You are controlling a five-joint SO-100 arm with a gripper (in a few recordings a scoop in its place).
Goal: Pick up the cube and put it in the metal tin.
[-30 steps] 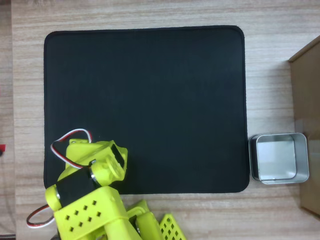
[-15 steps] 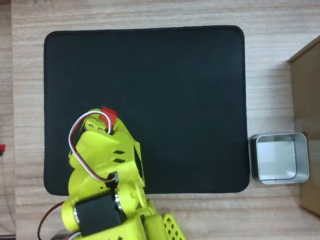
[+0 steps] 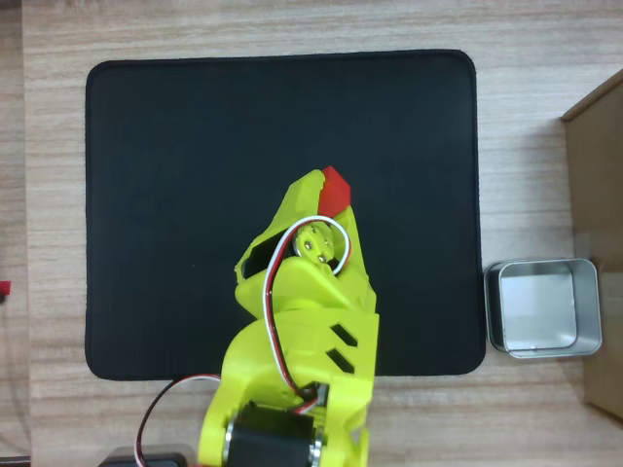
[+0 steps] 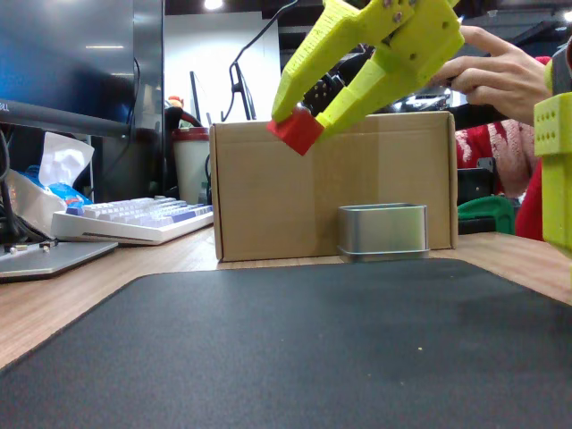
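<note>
Half a second ago the yellow arm sat low at about seven o'clock on the black mat [image 3: 195,146], the cube barely peeking out at its tip; it has since swung toward the middle, and the gripper [image 3: 331,195] now points to roughly one o'clock in the overhead view.

The cube [image 3: 336,188] is pinched between the two fingers, jaws closed on it (only a red corner shows from above). In the fixed view the cube [image 4: 296,131] hangs well clear of the mat [image 4: 295,349], tilted onto one edge, with the gripper [image 4: 299,121] reaching down to it from the upper right.

It is small, plain and matte red, sharp-edged. The metal tin [image 3: 543,307] sits off the mat's right edge at about four o'clock, well apart from the cube: shallow, rectangular with rounded corners, pale and shiny inside. In the fixed view the tin [image 4: 383,231] shows brushed silvery walls and stands just in front of a brown box [image 4: 268,192]. The table [image 3: 292,29] has pale wood grain; the mat looks finely woven.
</note>
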